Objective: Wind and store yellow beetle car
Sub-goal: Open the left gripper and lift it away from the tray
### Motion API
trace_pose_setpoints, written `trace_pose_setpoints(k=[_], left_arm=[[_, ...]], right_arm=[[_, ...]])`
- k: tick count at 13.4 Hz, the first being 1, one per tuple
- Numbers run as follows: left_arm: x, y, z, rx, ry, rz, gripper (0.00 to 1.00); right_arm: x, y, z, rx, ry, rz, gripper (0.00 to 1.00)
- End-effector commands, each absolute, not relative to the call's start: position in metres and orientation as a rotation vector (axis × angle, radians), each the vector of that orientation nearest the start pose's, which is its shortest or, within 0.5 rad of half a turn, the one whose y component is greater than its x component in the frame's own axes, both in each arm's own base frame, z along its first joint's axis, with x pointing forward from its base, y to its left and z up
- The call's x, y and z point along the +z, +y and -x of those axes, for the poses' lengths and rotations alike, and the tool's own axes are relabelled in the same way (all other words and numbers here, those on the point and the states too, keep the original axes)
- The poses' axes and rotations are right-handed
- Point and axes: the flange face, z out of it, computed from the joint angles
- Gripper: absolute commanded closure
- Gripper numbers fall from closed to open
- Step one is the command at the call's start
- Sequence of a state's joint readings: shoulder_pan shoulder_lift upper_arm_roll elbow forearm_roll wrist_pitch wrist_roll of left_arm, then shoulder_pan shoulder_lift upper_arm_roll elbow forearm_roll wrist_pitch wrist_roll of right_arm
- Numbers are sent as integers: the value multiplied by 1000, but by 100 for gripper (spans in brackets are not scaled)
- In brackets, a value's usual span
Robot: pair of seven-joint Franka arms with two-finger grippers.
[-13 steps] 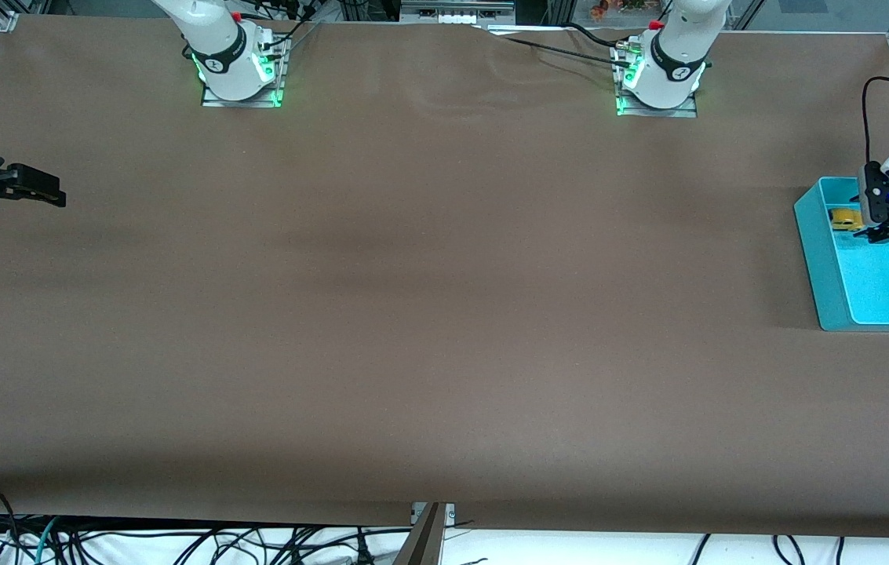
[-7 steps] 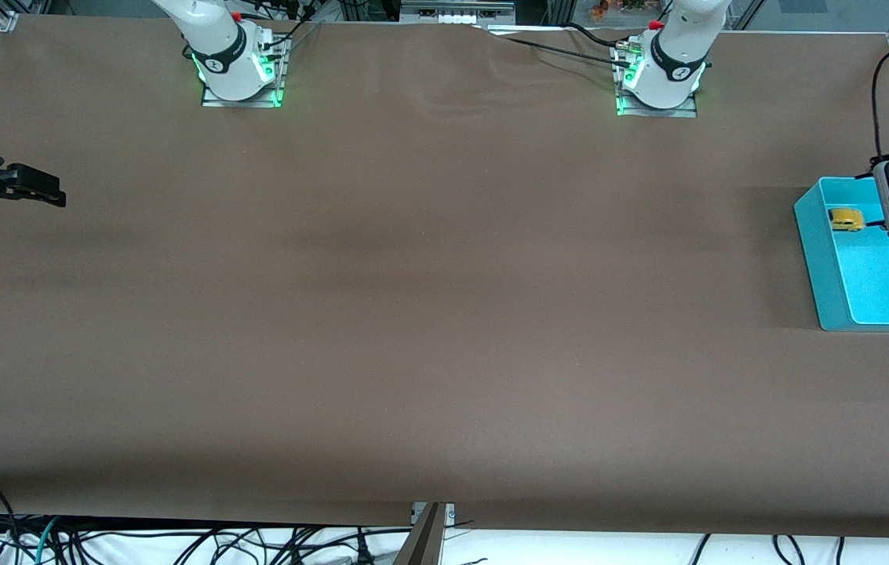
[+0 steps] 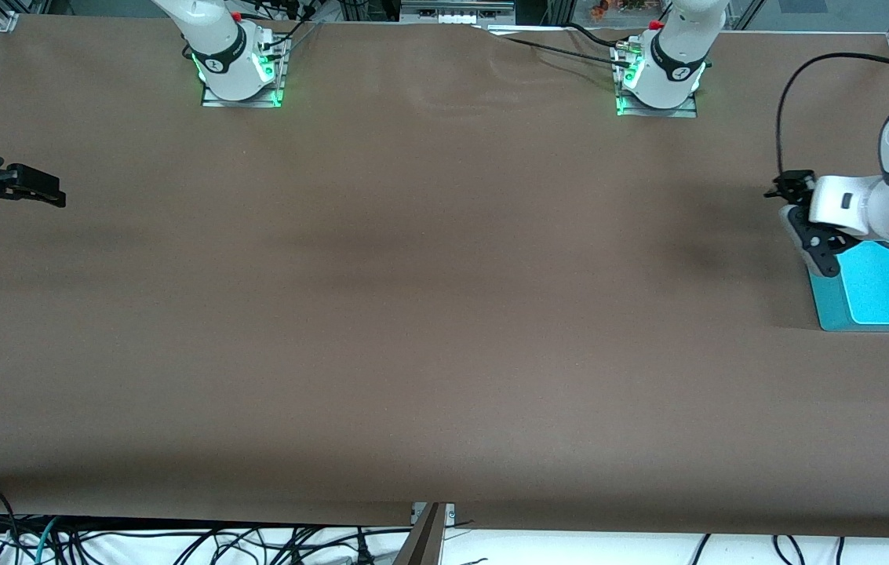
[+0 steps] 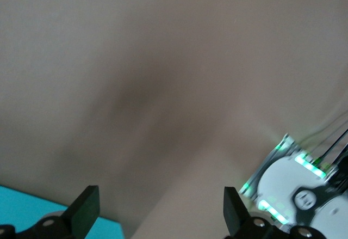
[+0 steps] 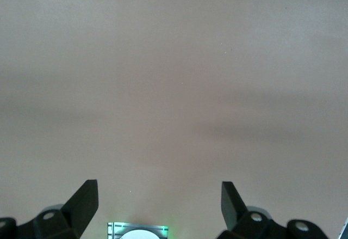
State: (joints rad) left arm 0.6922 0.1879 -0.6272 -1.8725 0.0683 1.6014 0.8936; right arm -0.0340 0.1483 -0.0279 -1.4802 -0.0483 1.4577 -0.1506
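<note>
The yellow beetle car is hidden in every view. The teal bin [image 3: 827, 304] stands at the left arm's end of the table, and its corner shows in the left wrist view [image 4: 32, 214]. My left gripper [image 3: 811, 235] is open and empty, up over the bin's end that faces the table's middle, and the hand covers that part of the bin. In the left wrist view the left gripper [image 4: 162, 202] has only bare table between its fingers. My right gripper [image 3: 52, 193] waits open and empty over the right arm's end of the table, as its wrist view [image 5: 159, 196] shows.
The brown table cover [image 3: 428, 298] is bare across its middle. The bases of two other arms stand along the table edge farthest from the front camera. Cables [image 3: 177, 541] hang below the nearest edge.
The left gripper has come up out of the teal bin and swung toward the table's middle. The yellow car, seen lying in the bin before, is now covered by the hand.
</note>
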Motion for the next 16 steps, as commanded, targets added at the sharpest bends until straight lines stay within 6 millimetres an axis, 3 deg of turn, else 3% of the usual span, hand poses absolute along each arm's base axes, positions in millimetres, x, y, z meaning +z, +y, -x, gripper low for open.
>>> trace_pose_setpoints(k=[1, 3, 5, 6, 8, 10, 12, 16], left_arm=[[438, 35, -560, 586, 1192, 3139, 0], [480, 1, -562, 481, 1077, 3158, 0], [518, -8, -567, 412, 944, 3175, 0], [536, -31, -563, 375, 912, 3158, 0], [554, -48, -555, 331, 790, 3158, 0], [557, -57, -556, 305, 571, 3197, 0], [566, -39, -565, 156, 408, 3223, 0], [563, -47, -547, 144, 382, 3197, 0]], right_arm=[[578, -41, -585, 270, -121, 3175, 0], [578, -41, -586, 270, -121, 3173, 0], [578, -42, -585, 270, -121, 3173, 0], [578, -43, -585, 270, -116, 3173, 0], [578, -43, -585, 270, -116, 3173, 0], [578, -44, -585, 270, -113, 3172, 0], [578, -44, -585, 270, -113, 3172, 0], [578, -44, -585, 269, -113, 3170, 0]])
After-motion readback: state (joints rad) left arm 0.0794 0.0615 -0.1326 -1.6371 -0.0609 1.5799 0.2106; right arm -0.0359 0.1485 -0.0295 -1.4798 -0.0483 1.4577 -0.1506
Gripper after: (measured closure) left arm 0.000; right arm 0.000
